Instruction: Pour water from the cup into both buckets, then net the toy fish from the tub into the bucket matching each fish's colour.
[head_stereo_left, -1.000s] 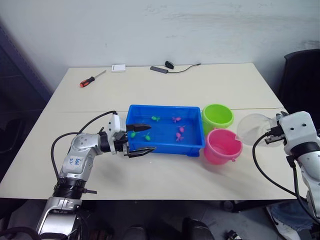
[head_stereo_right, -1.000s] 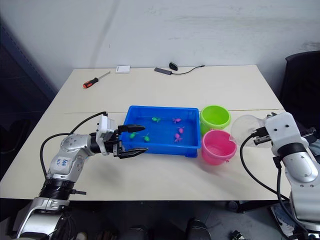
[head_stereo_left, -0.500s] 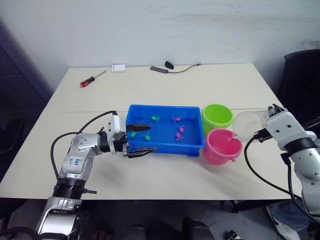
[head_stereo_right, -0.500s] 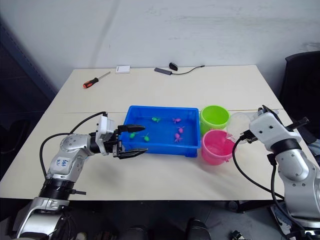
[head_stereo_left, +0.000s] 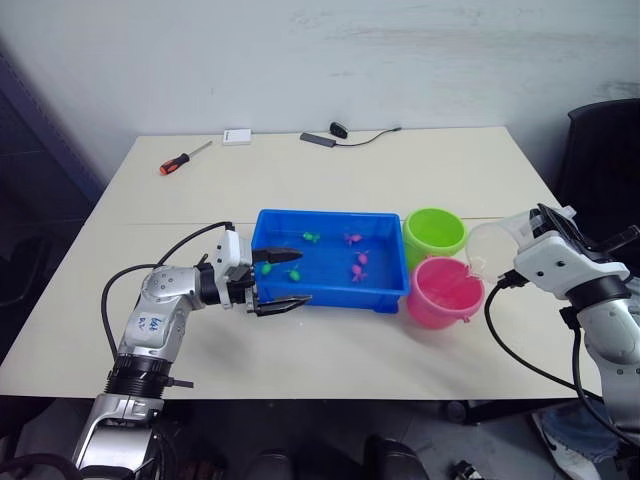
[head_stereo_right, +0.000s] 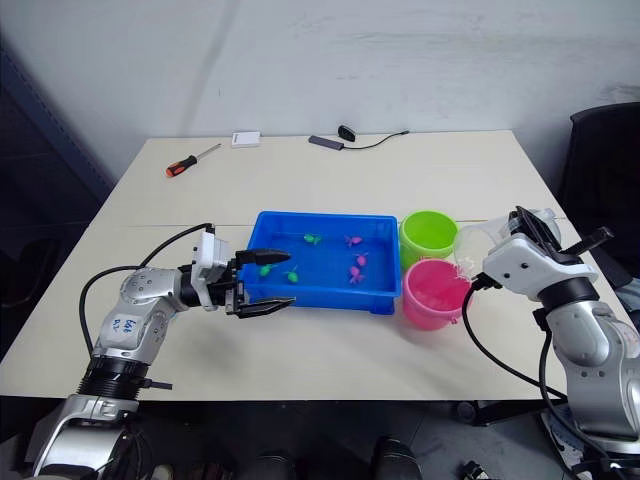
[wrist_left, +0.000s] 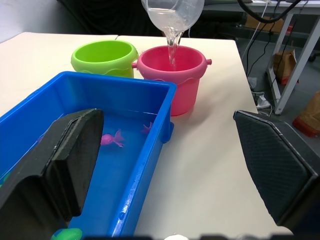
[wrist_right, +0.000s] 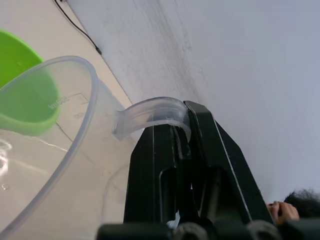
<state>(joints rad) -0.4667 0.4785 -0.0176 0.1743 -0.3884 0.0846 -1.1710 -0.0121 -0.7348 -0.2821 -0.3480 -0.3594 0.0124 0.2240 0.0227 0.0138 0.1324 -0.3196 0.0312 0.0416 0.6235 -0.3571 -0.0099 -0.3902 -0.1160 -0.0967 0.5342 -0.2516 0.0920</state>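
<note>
My right gripper (wrist_right: 176, 150) is shut on the handle of the clear cup (head_stereo_left: 492, 250), which is tipped over the pink bucket (head_stereo_left: 444, 291). In the left wrist view water streams from the cup (wrist_left: 173, 14) into the pink bucket (wrist_left: 170, 75). The green bucket (head_stereo_left: 434, 232) stands just behind the pink one. Both sit right of the blue tub (head_stereo_left: 330, 260), where green and pink toy fish (head_stereo_left: 357, 262) lie in water. My left gripper (head_stereo_left: 282, 278) is open at the tub's near left corner, one finger over the rim, one outside. The net is out of view.
A red-handled screwdriver (head_stereo_left: 178, 161) lies at the far left of the table. A small white box (head_stereo_left: 237, 136) and a black cable with a plug (head_stereo_left: 340, 133) are along the far edge. A black chair (head_stereo_left: 604, 150) stands to the right.
My right arm has swung the cup left over the pink bucket and tipped it, so water now pours. The left arm has not moved.
</note>
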